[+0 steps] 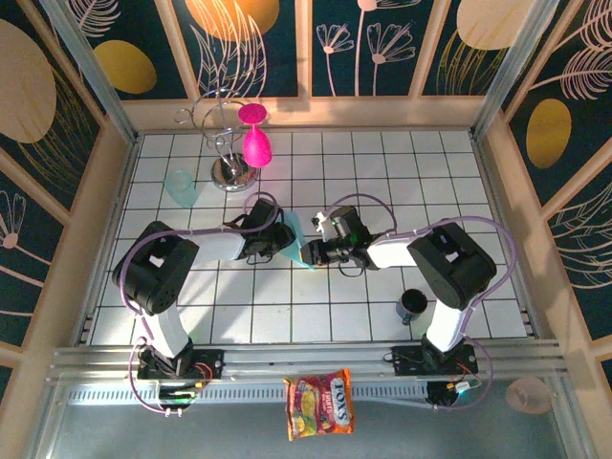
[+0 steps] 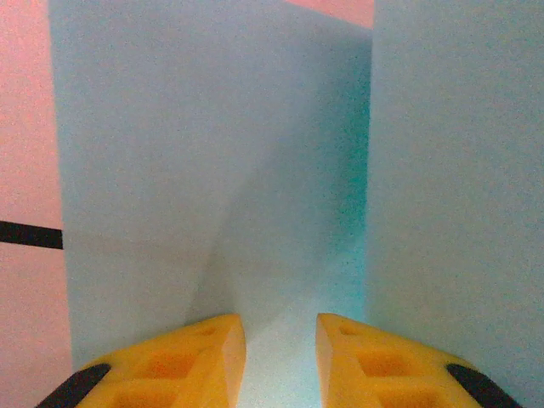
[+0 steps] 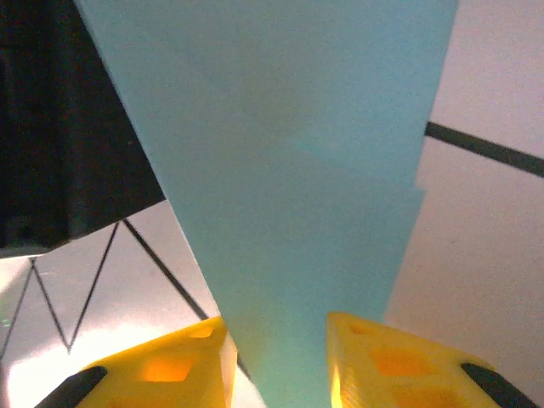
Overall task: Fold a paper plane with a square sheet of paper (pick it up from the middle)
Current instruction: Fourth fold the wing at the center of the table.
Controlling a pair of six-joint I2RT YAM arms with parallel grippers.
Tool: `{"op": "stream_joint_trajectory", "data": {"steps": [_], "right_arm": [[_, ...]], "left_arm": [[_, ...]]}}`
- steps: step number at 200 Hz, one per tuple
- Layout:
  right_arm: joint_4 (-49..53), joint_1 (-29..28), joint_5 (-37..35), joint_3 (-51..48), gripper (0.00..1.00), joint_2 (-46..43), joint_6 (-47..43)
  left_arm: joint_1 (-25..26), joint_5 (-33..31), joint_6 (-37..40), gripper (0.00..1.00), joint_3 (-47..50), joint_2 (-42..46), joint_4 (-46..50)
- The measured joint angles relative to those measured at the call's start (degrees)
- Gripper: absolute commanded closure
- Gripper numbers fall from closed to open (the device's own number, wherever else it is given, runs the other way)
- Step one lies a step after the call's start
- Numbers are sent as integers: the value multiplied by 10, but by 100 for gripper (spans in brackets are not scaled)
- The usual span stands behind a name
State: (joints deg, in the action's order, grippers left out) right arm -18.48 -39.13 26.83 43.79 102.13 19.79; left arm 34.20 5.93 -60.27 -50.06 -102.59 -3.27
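Clerk: Overhead view, starting at the near edge?
Inspector: A snack packet (image 1: 318,404) lies nearest, just below the rail between the arm bases. Mid-table, the left gripper (image 1: 286,243) and right gripper (image 1: 312,254) meet head to head. The square sheet of paper (image 1: 299,237) rests on the table between them, one flap standing up. A teal cup (image 1: 180,187), a pink goblet (image 1: 254,143) and a dark cup (image 1: 413,304) stand well apart.
Clerk: Left wrist view?
Inspector: Yellow fingers (image 2: 183,357) a little apart. The paper (image 2: 212,153) runs down into the gap, showing a slanting crease and an overlapping layer on the right. Whether it is pinched, I cannot tell.
Clerk: Right wrist view?
Inspector: Same finding. Fingers slightly parted, the sheet (image 3: 289,170) tapering into the gap as a wedge with stepped layers at one edge. Clamped or loose, cannot tell.
Clerk: Progress?
Inspector: Judged about midway. Sheet on the table, a flap raised, several folds made; no slim dart evident. Final folds outstanding.
Clerk: Obscured?
Inspector: The paper's full outline is cut off in both wrist views and largely covered by the grippers overhead. A dark blurred body beside it in the right wrist view is unidentified
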Motion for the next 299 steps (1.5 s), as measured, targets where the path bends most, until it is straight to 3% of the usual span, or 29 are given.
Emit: {"op": "stream_joint_trajectory", "data": {"steps": [74,116,184,253,299], "right_arm": [[22,-33,-69,19,68,0,-37],[25,-37,-83,19,75,0,-46],[34,-39,-93,22,95,0,-56],[97,-37,-80,56,100,0,-67],[146,-21,-60,83,100,0,-75]], "left_arm": [[0,0,0,69,2,1,-4],[0,0,0,69,2,1,-4],[0,-5,0,70,8,11,-1],[-13,-91,1,65,27,147,66],[-34,-63,0,66,116,210,15]]}}
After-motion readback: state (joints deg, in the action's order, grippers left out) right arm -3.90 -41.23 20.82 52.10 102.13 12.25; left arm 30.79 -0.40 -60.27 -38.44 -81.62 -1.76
